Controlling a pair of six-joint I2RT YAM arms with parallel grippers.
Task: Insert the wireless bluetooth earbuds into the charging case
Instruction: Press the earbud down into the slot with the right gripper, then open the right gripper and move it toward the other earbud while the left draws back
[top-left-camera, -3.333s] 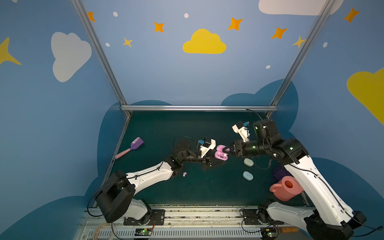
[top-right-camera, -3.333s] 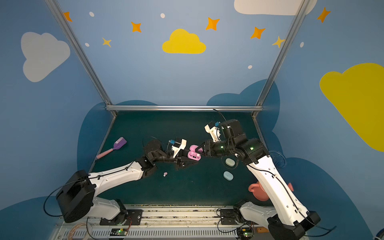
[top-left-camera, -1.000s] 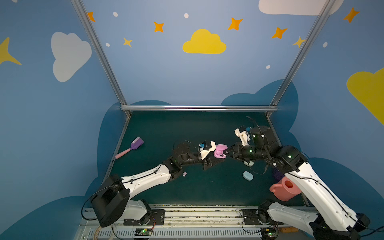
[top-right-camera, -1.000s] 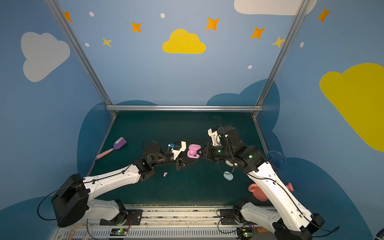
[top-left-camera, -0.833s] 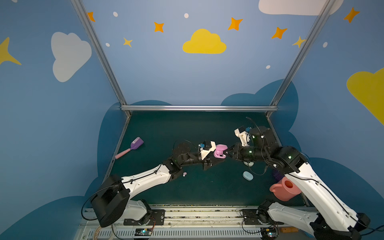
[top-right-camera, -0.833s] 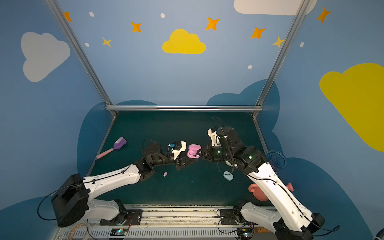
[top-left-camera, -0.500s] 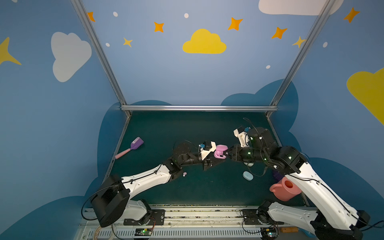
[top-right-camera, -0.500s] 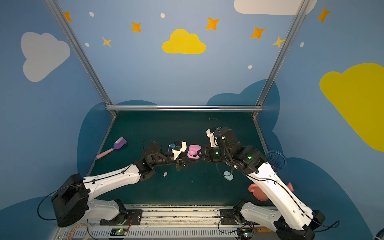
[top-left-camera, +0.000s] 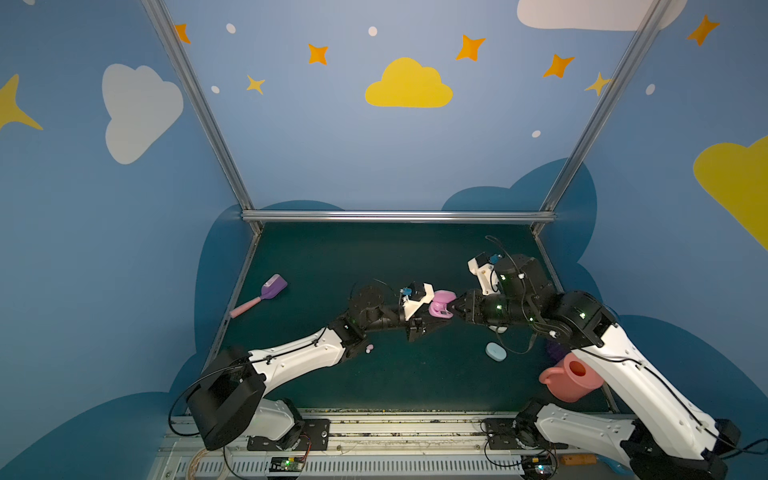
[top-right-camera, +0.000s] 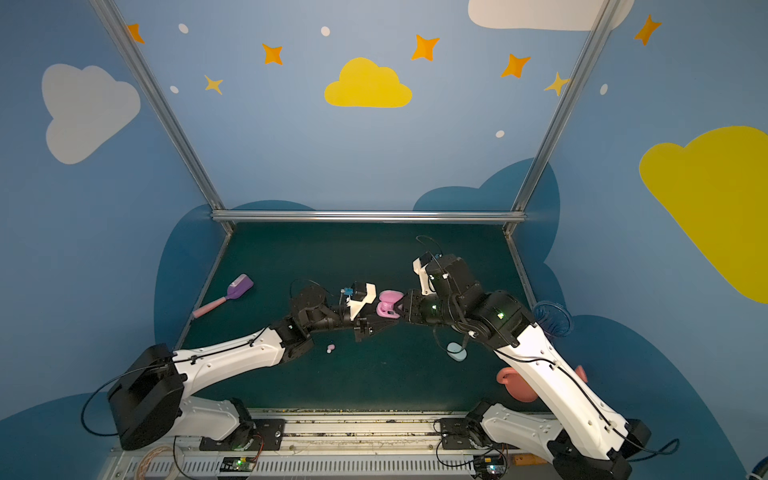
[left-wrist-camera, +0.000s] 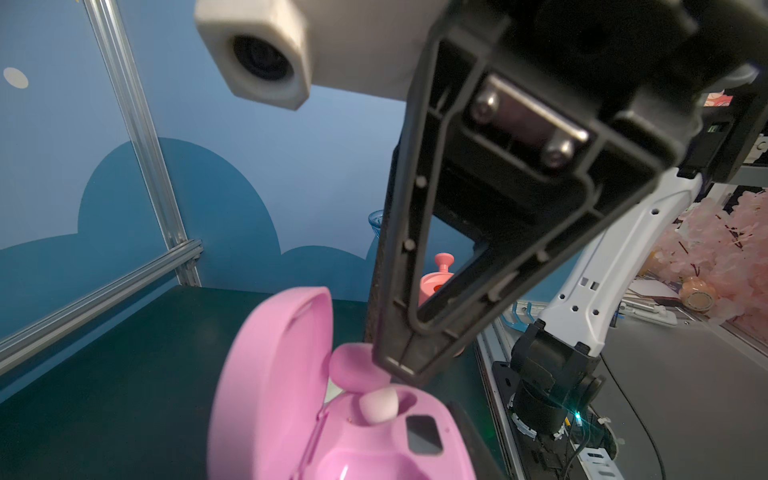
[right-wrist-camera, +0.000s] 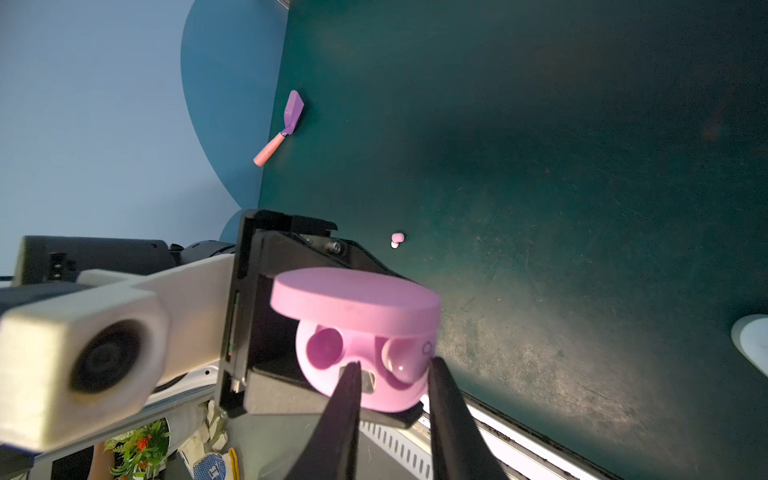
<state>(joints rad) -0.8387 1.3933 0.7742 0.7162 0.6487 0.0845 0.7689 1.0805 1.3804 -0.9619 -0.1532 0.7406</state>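
Case (right-wrist-camera: 386, 399), lid (right-wrist-camera: 357, 299) open, clamped in left gripper (top-left-camera: 430, 320) above green mat (top-left-camera: 332, 257). Right wrist view only: right gripper (right-wrist-camera: 393, 365), fingers apart, astride an earbud (right-wrist-camera: 405, 359) sitting in one socket; other socket (right-wrist-camera: 324, 347) empty. A second earbud (top-left-camera: 368, 348) lies on mat. Blue cloud-painted walls (top-left-camera: 374, 166).

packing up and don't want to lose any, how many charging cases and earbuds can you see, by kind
charging cases: 3 (pink case, pale blue case, whitish case)
earbuds: 2 (seated pink earbud in the pink case, loose pink earbud)
total: 5
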